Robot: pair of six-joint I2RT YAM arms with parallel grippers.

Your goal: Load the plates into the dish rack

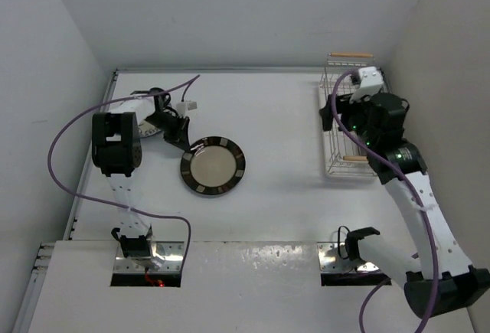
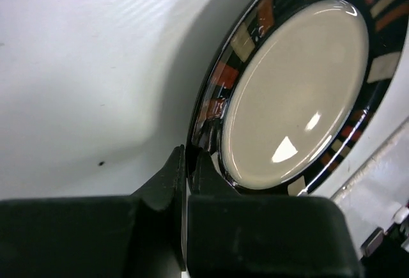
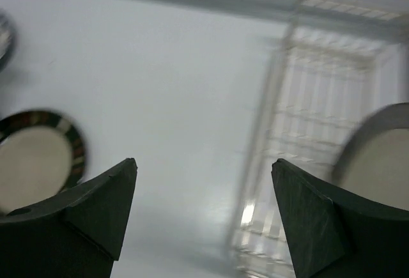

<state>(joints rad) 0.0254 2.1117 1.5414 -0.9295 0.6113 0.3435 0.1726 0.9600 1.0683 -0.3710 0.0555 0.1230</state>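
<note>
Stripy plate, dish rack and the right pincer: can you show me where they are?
stripy plate (image 1: pixel 213 166): top view, its cream middle.
dish rack (image 1: pixel 334 157): top view, wires near its left corner.
right pincer (image 3: pixel 203 163): right wrist view, midway between its open fingertips.

Table: flat white rectangular tabletop (image 1: pixel 276 218), slightly glossy at the near edge.
Walls: plain white back wall (image 1: pixel 230 11), left wall (image 1: pixel 38 119) and right wall (image 1: pixel 452 57), standing close around the table.
Light: soft and even, shadows weak.
</note>
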